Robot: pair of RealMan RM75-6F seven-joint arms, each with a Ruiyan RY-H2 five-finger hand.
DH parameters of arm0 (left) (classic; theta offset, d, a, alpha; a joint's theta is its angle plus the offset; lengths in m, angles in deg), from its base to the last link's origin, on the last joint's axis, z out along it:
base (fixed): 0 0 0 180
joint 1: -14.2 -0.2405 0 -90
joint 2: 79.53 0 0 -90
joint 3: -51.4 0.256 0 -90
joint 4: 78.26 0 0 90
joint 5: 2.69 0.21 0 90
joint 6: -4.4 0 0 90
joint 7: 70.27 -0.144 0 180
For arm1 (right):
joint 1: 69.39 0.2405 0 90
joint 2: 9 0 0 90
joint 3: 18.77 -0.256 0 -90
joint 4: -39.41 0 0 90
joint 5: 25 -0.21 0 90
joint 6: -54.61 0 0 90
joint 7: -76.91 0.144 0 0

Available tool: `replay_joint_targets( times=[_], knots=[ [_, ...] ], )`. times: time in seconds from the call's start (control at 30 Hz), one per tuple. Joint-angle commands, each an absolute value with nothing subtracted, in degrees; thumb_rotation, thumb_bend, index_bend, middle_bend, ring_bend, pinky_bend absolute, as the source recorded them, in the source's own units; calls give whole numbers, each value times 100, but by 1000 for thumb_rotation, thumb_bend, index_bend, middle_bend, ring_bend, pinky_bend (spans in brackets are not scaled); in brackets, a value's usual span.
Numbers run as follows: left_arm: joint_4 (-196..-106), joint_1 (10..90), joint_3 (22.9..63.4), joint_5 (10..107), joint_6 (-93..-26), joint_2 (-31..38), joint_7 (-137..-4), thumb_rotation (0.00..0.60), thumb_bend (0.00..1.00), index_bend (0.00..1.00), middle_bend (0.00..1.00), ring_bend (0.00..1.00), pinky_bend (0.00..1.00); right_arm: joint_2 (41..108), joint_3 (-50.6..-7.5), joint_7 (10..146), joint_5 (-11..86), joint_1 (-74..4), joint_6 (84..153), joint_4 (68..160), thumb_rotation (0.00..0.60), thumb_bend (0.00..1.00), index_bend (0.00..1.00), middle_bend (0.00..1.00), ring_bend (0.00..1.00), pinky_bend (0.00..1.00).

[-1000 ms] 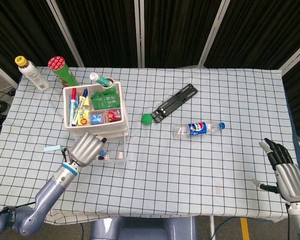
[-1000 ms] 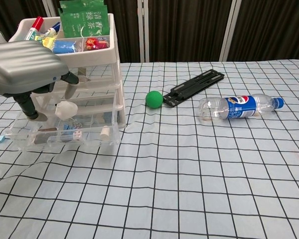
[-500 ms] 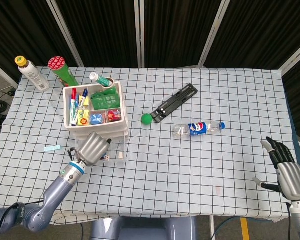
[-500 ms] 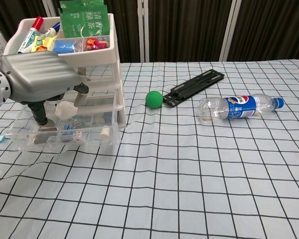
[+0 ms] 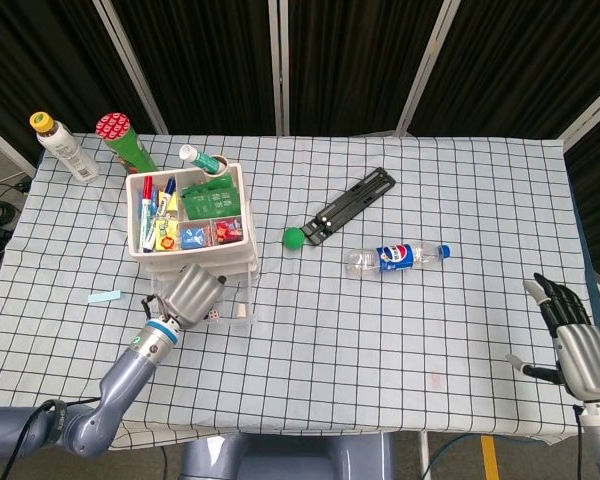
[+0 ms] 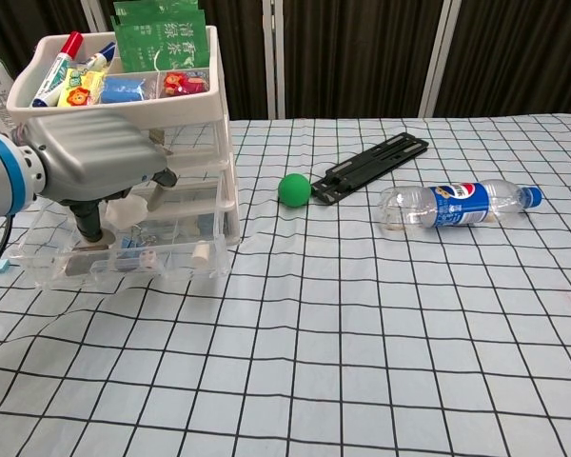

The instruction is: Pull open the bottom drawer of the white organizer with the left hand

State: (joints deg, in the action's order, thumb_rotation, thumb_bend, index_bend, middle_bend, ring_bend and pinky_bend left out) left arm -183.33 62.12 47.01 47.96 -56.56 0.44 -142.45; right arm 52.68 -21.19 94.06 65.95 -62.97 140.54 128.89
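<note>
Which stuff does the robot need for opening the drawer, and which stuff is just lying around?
Needed:
white organizer
bottom drawer, pulled out
left hand, fingers down at the drawer

Just lying around:
green ball
plastic bottle
black bracket
markers
green can
right hand, off by the table's edge

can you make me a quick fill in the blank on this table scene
1. The ball beside the black bracket is ____.
2. The bottle with the blue label lies on its ____.
3. The organizer's ____ drawer is pulled out.
4. The ____ hand is at that drawer; the right hand holds nothing.

Missing words: green; side; bottom; left
</note>
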Motion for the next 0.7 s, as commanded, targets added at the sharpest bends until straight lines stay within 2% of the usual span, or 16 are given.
replay_joint_targets(
  times=[0.03,0.7],
  knots=[
    [-18276,6281,4750,4700,-5681,92,-14228,600,253,426,1000,925,841,5263,-2120,9422,6594,-6297,14052,12887,600,18,79,0,0,0],
    [-18213,6524,4981,4507,-5699,186,-13721,600,256,484,1000,925,841,5263,-2117,9431,6604,-6299,14055,12891,600,18,79,0,0,0]
  ],
)
